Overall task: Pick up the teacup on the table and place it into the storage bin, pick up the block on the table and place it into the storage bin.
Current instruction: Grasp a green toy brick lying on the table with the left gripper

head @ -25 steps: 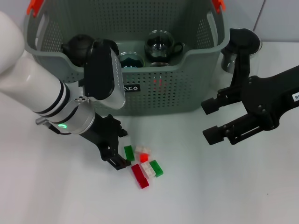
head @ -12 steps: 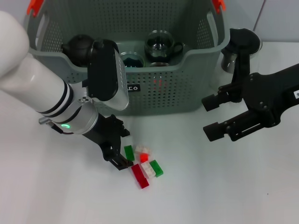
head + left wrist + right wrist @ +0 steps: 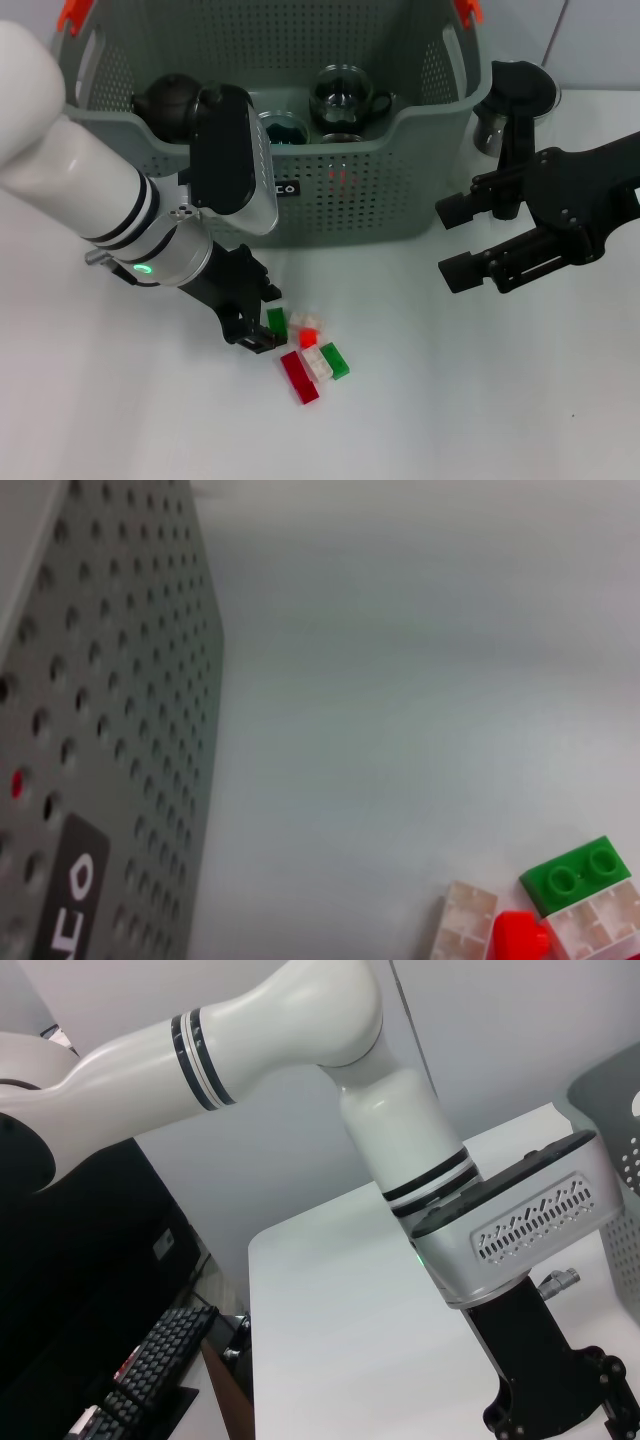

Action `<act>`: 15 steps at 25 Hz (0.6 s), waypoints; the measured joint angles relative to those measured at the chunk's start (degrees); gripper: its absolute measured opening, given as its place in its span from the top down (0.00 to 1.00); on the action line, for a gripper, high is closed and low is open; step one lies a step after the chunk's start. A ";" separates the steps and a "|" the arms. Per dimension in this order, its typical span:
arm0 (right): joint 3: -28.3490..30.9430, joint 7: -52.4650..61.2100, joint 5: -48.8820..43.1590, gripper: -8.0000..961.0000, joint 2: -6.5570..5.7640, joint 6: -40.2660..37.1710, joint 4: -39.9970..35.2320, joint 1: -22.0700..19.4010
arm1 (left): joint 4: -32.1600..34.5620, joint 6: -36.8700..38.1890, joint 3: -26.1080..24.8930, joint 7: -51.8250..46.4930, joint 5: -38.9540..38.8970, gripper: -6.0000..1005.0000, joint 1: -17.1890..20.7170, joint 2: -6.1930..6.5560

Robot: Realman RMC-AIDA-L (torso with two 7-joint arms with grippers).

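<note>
Nearest, small blocks (image 3: 308,352) are clustered on the table (image 3: 480,400); none yet binned. The left gripper (image 3: 262,328) is set low at the green block (image 3: 277,321), fingers spread around it, grasp judged unfinished. The right gripper (image 3: 458,241) is held idle, fingers spread. Farther back, teacups (image 3: 347,97) are seen inside the storage bin (image 3: 400,190).

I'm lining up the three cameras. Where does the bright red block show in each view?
Head view: the bright red block lies in the block cluster before the storage bin, beside the left gripper.
Left wrist view: the same block sits at the picture's bottom edge, between pale bricks.
Right wrist view: not in it.
Shared landmark: the bin's black label.
</note>
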 joint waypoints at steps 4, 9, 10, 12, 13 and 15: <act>0.00 -0.08 0.00 0.06 0.00 0.05 0.00 -0.04 | -0.04 0.03 0.55 -0.47 0.08 0.33 -0.05 -0.08; 0.26 -0.15 0.04 0.06 0.00 0.09 0.00 -0.09 | -0.09 0.22 0.70 -0.57 0.10 0.42 -0.05 -0.08; 0.40 -0.22 0.06 0.06 0.00 0.08 -0.01 -0.09 | -0.09 0.27 0.70 -0.57 0.09 0.42 -0.05 -0.08; 0.50 -0.24 0.06 0.06 0.00 0.07 0.00 -0.09 | -0.09 0.24 0.74 -0.58 0.06 0.42 -0.06 -0.08; 0.58 -0.25 0.07 0.06 0.02 0.07 0.00 -0.09 | -0.09 0.21 0.76 -0.58 0.05 0.42 -0.05 -0.08; 0.71 -0.26 0.10 0.06 0.06 0.06 0.00 -0.09 | -0.09 0.18 0.78 -0.59 0.04 0.42 -0.04 -0.08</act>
